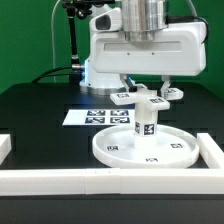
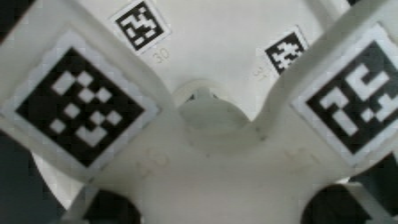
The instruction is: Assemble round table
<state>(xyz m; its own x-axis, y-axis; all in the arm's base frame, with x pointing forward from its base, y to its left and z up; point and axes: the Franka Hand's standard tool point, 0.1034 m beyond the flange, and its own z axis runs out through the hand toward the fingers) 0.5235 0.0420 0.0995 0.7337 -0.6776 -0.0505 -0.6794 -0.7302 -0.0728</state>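
Note:
The large round disc [image 1: 118,152] lies flat on the table near the front wall. The short post [image 1: 146,127] stands upright on its middle and carries a tag. The cross-shaped foot [image 1: 160,98] sits level on or just above the post's top; I cannot tell whether they touch. My gripper [image 1: 148,88] comes straight down onto the foot. In the wrist view the foot [image 2: 107,100] fills the picture, with two tagged arms and an open notch between them. My gripper [image 2: 222,208] is shut on the middle of the foot, with a dark fingertip [image 2: 111,206] on either side.
The marker board [image 1: 95,116] lies flat behind the disc, towards the exterior view's left. White border walls run along the front [image 1: 90,181], the exterior view's right [image 1: 211,150] and left [image 1: 4,146]. The arm's white base [image 1: 100,72] stands behind the board.

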